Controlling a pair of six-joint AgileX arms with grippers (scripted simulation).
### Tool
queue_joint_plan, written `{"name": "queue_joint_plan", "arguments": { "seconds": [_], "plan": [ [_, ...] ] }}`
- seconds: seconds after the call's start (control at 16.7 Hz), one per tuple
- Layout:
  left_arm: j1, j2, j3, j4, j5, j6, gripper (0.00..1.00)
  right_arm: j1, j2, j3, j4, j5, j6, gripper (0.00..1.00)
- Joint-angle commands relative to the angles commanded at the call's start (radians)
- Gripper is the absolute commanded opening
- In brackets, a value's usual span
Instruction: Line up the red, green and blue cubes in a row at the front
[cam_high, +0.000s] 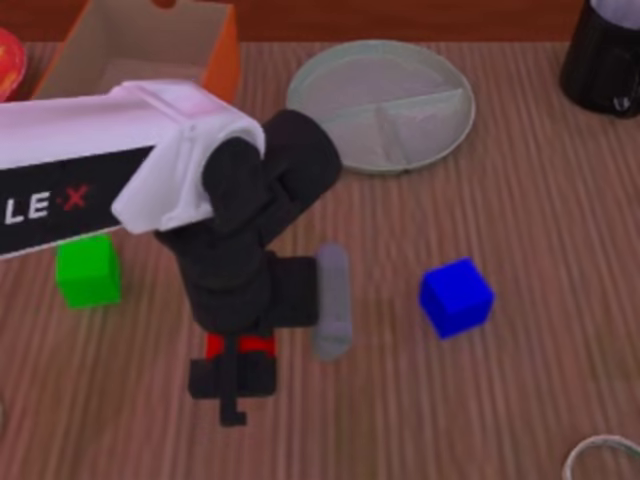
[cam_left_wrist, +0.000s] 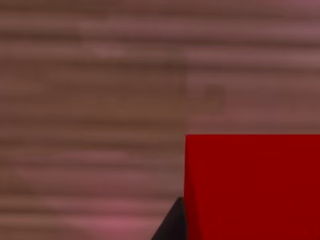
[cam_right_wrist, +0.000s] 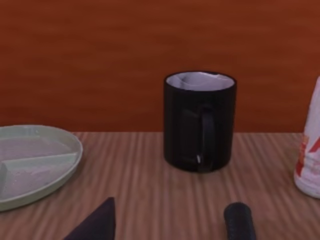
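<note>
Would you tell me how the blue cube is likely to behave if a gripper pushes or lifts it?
The blue cube looks rigid with flat faces, so it should probably slide rather than roll. Its squat, equal sides make tipping unlikely. Being small, it is likely light.

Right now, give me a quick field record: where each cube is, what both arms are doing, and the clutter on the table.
red cube: front centre, under the left end effector, mostly hidden by it
green cube: left side, free on the table
blue cube: right of centre, free
left arm: reaching over the middle, end effector down at the red cube; grip cannot be judged
right arm: outside the top view, its end effector facing the black mug
clutter: divided plate at the back, orange box back left
row: not yet formed
</note>
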Motion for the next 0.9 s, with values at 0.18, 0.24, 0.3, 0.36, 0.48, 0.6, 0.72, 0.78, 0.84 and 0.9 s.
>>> {"name": "queue_joint_plan", "arguments": {
  "seconds": [0.18,0.24,0.3,0.36,0.48,0.6,0.72,0.78,0.84,0.9],
  "plan": [
    [0.001,0.036,-0.057,0.097,0.0,-0.002,0.0,0.0,0.0,0.0,0.0,0.0,0.0,1.0],
    [0.0,0.051,-0.08,0.141,0.0,-0.002,0.0,0.0,0.0,0.0,0.0,0.0,0.0,1.0],
    [-0.001,0.066,-0.104,0.183,0.0,-0.001,0.0,0.0,0.0,0.0,0.0,0.0,0.0,1.0],
    [-0.002,0.08,-0.125,0.218,0.0,-0.001,0.0,0.0,0.0,0.0,0.0,0.0,0.0,1.0],
    [-0.005,0.099,-0.151,0.257,0.001,0.001,0.0,0.0,0.0,0.0,0.0,0.0,0.0,1.0],
    [-0.005,0.101,-0.153,0.26,0.001,0.002,0.0,0.0,0.0,0.0,0.0,0.0,0.0,1.0],
    [-0.005,0.101,-0.153,0.26,0.001,0.002,0.0,0.0,0.0,0.0,0.0,0.0,0.0,1.0],
    [-0.005,0.101,-0.153,0.26,0.001,0.002,0.08,0.0,0.0,0.0,0.0,0.0,0.0,1.0],
    [-0.005,0.101,-0.153,0.26,0.001,0.002,0.15,0.0,0.0,0.0,0.0,0.0,0.0,1.0],
    [-0.005,0.101,-0.153,0.26,0.001,0.002,0.23,0.0,0.0,0.0,0.0,0.0,0.0,1.0]
  ]
}}
